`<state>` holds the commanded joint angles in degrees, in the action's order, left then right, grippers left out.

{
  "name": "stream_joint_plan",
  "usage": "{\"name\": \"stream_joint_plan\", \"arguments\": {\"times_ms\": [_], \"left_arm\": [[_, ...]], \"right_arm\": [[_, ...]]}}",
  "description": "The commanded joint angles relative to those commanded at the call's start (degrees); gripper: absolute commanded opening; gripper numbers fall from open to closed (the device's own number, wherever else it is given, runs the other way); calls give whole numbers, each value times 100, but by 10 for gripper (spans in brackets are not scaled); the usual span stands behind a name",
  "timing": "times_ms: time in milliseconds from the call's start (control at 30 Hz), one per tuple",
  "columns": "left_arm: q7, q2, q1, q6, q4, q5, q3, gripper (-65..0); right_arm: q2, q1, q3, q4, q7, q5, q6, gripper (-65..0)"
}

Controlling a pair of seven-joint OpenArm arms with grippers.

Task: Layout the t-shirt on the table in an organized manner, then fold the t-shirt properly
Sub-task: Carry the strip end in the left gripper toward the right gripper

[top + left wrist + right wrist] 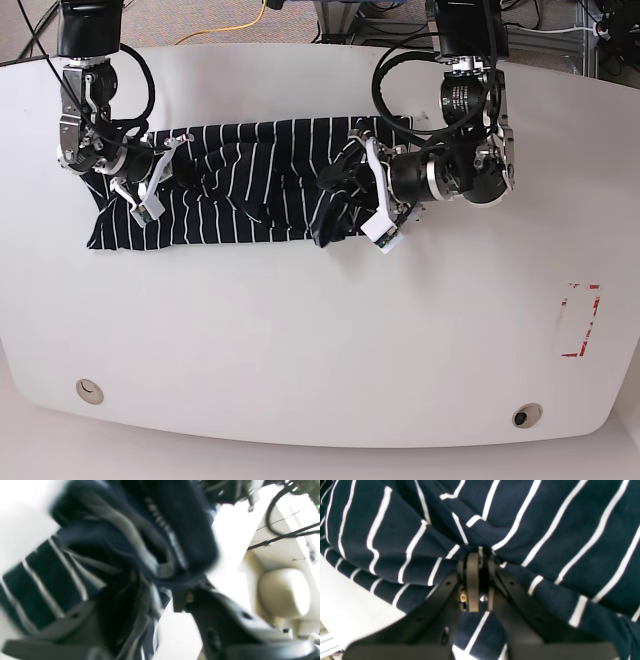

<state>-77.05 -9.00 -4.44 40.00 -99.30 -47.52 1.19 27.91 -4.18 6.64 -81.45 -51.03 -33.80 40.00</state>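
Both claws pinch opposite ends of the soft dark striped t-shirt [250,190] on the glossy white table [300,330] — right gripper [480,555] and left gripper [345,195] clamped on fabric, apparently to stretch it flat.

The base view looks steeply down from above, taking in the whole desk [320,340]. The right wrist view sits just behind the right claw [480,555] and faces along it, very near the shirt [545,530]. The left wrist view sits behind the left claw [140,600], equally near, blurred. All three views share the shirt [240,190]; the base view also shows both claws.
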Motion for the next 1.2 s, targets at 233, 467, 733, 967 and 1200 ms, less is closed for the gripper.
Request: {"name": "stream_joint_plan", "arguments": {"times_ms": [233, 467, 733, 967, 1200], "left_arm": [[9, 0, -378, 0, -18, -387, -721, -272], [0, 0, -545, 0, -35, -712, -422, -271], [255, 1098, -580, 0, -44, -519, -97, -271], [563, 1362, -554, 0, 185, -114, -114, -268], [607, 922, -853, 0, 967, 176, -571, -268]], "right_arm": [[0, 0, 0, 0, -9, 0, 0, -609], [0, 0, 0, 9, -26, 0, 0, -609], [-167, 9, 0, 9, -26, 18, 0, -609], [-202, 9, 0, -70, -26, 18, 0, -609], [-360, -149, 9, -448, -26, 18, 0, -609]]}}
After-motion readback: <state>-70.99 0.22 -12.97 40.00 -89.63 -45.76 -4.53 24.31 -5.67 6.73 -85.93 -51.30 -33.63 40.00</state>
